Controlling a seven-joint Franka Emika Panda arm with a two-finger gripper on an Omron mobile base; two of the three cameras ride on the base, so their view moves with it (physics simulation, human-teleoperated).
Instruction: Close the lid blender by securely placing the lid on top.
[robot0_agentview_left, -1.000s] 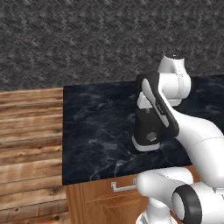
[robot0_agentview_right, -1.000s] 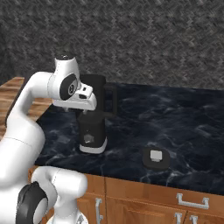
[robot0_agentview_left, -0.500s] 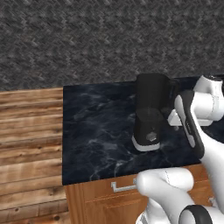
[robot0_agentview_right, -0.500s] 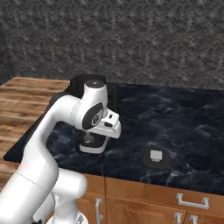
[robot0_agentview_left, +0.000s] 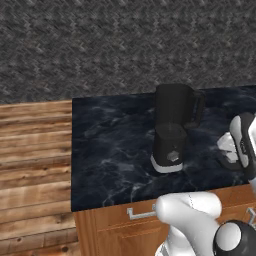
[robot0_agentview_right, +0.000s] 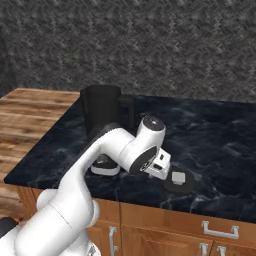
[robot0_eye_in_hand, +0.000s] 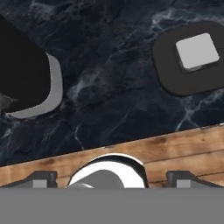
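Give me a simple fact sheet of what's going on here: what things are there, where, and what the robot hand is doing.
blender: upright on the dark marble counter, top open
lid: flat on the counter near its front edge, apart from the blender, pale square knob up
gripper: low above the counter, beside the lid, holding nothing
lid on blender: not yet

We see the blender (robot0_agentview_right: 103, 120) upright on the dark marble worktop (robot0_agentview_right: 220, 145), its top open. The lid (robot0_agentview_right: 179, 182) lies flat near the worktop's front edge, well apart from the blender. Our white arm (robot0_agentview_right: 125, 150) bends low between them, its hand just beside the lid.
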